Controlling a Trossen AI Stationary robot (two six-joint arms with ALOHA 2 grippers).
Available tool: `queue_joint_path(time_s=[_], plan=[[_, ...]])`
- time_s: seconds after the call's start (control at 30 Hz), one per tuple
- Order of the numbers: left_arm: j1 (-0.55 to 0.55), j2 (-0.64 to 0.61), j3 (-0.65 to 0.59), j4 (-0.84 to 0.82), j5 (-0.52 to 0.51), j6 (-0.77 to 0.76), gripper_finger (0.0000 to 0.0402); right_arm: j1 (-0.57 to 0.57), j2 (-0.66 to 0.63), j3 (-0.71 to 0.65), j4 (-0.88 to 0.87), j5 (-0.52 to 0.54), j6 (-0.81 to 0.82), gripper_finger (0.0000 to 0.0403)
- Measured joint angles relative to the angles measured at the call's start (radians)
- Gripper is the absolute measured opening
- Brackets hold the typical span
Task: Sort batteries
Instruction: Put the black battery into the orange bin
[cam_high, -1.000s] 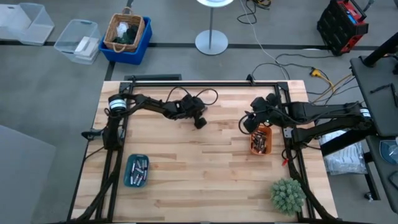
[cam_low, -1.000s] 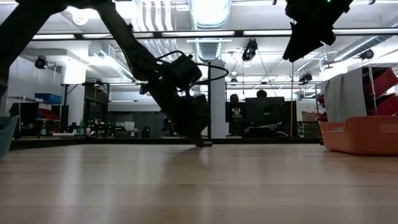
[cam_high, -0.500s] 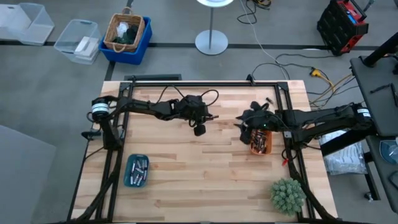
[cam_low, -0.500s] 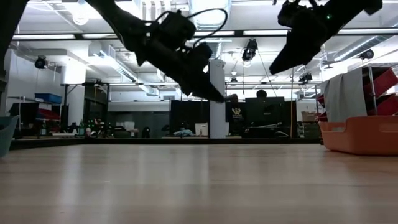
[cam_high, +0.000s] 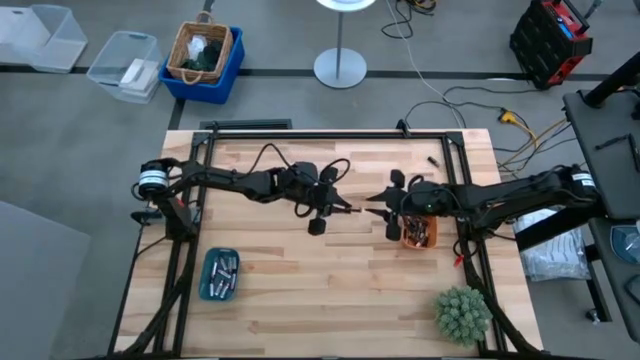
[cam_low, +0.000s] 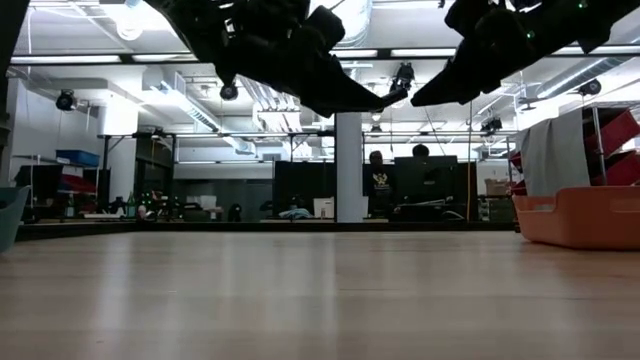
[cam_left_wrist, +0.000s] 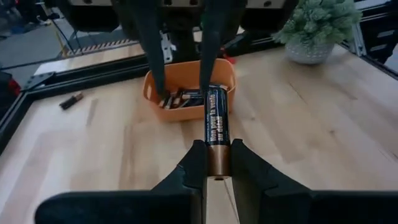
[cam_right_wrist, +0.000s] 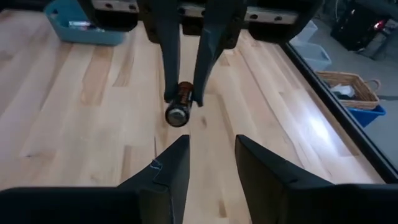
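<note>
From my remote seat I judged the sort well on but unfinished. Taking the orange tray (cam_high: 419, 229) as my landmark and reading across the table from the left: far to its left, near the front-left corner, the teal tray (cam_high: 219, 274) already held a small cluster of batteries (cam_high: 224, 267). Between that and the orange tray, above the middle of the table, the left gripper (cam_high: 345, 208) was clamped on one battery (cam_left_wrist: 216, 127), a dark one with a copper-coloured end. The right gripper (cam_high: 372, 203) hung just left of the orange tray, tip to tip with the left one, its fingers parted and empty, lined up on that battery. The orange tray itself held several batteries (cam_left_wrist: 186, 97). Beyond it, near the back-right edge of the table, one stray battery (cam_high: 434, 159) lay on the bare wood, unsorted.

So what was left, as far as I could see: the held battery wanted a tray, and the stray one wanted picking up. I could not tell from the views what rule split the two trays.

The held battery's long axis ran level with the table and in line with the left gripper's fingers, which gripped its copper end; the free end pointed straight toward the orange tray and the right gripper. In the right wrist view I saw that free end (cam_right_wrist: 176, 114) nearly face-on, which told me the two grippers were close to coaxial. It looked to me like a handover being set up, though that was my guess only.
</note>
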Motion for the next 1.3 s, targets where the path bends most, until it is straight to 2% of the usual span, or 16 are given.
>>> queue_joint_path(time_s=[0.2,0.33,0.5,0.73,1.3], plan=[[0.002,0.0,0.0,0.001,-0.012,0.0,0.0025,0.011,0.026,0.002,0.016,-0.001,0.005,0.0152],[0.001,0.0,0.0,0.002,-0.061,0.0,0.0025,0.013,0.05,0.002,0.047,-0.002,0.002,0.0175],[0.001,0.0,0.0,0.024,-0.067,0.0,0.0025,0.013,0.079,0.002,0.1,0.0,-0.014,0.0188],[0.001,0.005,0.0,0.03,-0.069,0.0,0.0025,0.013,0.091,0.002,0.155,0.0,-0.03,0.0177],[0.0,0.008,0.002,0.045,-0.069,0.0,0.0025,0.012,0.09,0.002,0.152,0.001,-0.04,0.0138]])
